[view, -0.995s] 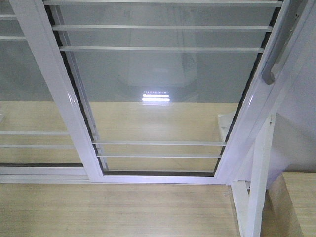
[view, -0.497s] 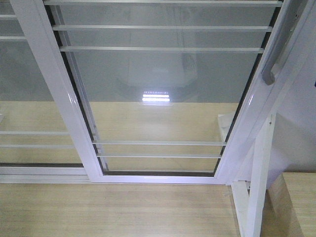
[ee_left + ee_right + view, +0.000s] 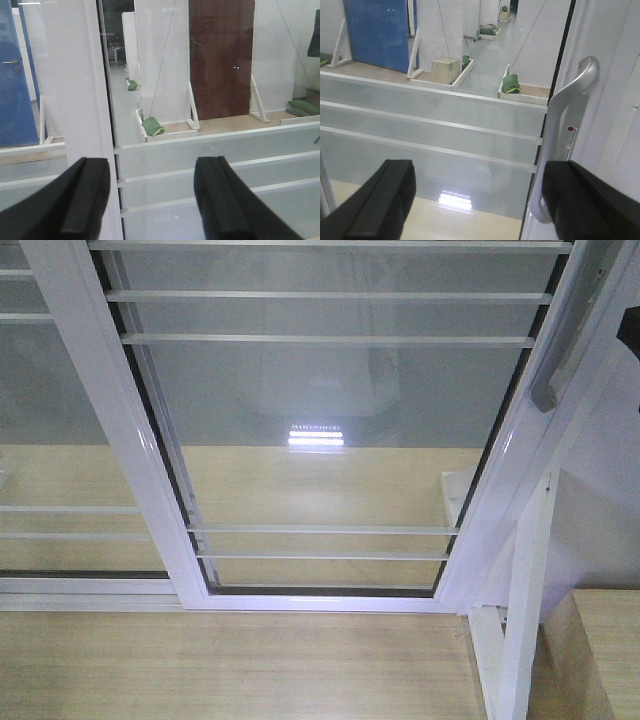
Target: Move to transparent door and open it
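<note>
The transparent door [image 3: 330, 390] fills the front view: clear glass in a white frame with thin white horizontal bars. Its curved grey handle [image 3: 556, 360] is on the right stile. In the right wrist view my right gripper [image 3: 480, 200] is open and empty, close to the glass. The handle [image 3: 565, 125] stands just inside its right finger [image 3: 580, 200], which covers the handle's lower end. A dark shape at the front view's right edge [image 3: 630, 330] may be this gripper. My left gripper [image 3: 152, 200] is open and empty, facing the glass next to a white stile [image 3: 75, 100].
A similar white-framed glass panel without a handle [image 3: 50, 440] stands at left. A white support post [image 3: 525, 590] and a wooden box [image 3: 600, 650] are at lower right. The floor is light wood [image 3: 230, 670]. Behind the glass stand a brown panel [image 3: 220, 55] and a blue one [image 3: 377, 30].
A dark shape has come into the front view at the upper right edge, beside the handle. The door and the view have not visibly moved.
</note>
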Motion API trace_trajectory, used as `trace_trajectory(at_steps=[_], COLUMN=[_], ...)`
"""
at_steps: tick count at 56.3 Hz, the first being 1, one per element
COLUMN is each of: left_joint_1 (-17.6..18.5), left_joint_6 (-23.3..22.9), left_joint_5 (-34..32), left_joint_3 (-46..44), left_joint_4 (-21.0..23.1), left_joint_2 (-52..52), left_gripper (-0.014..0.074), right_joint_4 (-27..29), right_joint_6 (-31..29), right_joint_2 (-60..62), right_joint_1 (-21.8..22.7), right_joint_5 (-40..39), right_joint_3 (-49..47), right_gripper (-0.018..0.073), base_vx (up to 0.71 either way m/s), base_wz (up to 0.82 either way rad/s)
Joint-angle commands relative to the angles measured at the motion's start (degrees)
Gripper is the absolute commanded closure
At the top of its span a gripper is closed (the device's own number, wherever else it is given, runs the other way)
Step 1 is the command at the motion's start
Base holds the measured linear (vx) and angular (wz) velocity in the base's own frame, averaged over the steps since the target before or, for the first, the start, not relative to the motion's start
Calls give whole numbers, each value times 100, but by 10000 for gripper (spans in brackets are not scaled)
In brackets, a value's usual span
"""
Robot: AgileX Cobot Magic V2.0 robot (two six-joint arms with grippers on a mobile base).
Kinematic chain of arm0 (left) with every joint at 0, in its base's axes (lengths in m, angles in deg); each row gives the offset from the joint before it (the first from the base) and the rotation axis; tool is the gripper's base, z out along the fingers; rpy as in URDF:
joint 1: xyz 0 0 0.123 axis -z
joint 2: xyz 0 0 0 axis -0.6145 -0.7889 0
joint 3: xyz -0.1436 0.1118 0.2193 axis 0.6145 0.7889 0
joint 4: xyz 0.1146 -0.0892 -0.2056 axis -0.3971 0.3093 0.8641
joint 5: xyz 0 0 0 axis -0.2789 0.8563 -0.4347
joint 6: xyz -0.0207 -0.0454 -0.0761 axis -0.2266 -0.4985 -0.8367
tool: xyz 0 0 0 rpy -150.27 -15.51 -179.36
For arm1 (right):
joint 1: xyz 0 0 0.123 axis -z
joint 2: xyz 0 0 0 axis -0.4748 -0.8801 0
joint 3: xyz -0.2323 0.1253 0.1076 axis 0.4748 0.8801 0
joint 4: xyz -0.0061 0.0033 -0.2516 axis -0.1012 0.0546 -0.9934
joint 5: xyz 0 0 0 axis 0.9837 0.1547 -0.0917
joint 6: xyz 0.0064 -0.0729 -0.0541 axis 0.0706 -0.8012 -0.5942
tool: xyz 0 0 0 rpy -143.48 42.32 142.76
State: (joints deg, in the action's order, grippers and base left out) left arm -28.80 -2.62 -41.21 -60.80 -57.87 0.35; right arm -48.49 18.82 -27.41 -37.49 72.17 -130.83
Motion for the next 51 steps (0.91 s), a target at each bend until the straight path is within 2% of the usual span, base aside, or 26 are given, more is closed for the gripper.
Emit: trace_trajectory(at_steps=[1,6,12,19,33,51], left_joint_1=[1,1,1,1,1,1], left_joint_6=[-3,-3,-3,-3,-3,10], left_joint_5=[-519,-489,-430,-347,-353,-353], left_joint_3=[-227,-227,-227,-227,-227,-227], left_joint_4=[44,44,44,44,44,44], left_joint_2=[21,21,26,26,26,26], left_gripper=[60,61,61,61,61,61], right_joint_4=[-91,-292,-330,-330,-307,-286], right_joint_6=[118,193,436,384,365,342], right_joint_2=[-106,-280,-593,-1028,-2239,-3960], right_joint_1=[29,238,853,1218,1211,1211], right_joint_5=[-504,-397,-326,-681,-1830,-3079], right_joint_3=[-200,-200,-200,-200,-273,-1070], right_gripper=[-29,-3,9,10,10,36], base_vx=[0,0,0,0,0,0], base_wz=[0,0,0,0,0,0])
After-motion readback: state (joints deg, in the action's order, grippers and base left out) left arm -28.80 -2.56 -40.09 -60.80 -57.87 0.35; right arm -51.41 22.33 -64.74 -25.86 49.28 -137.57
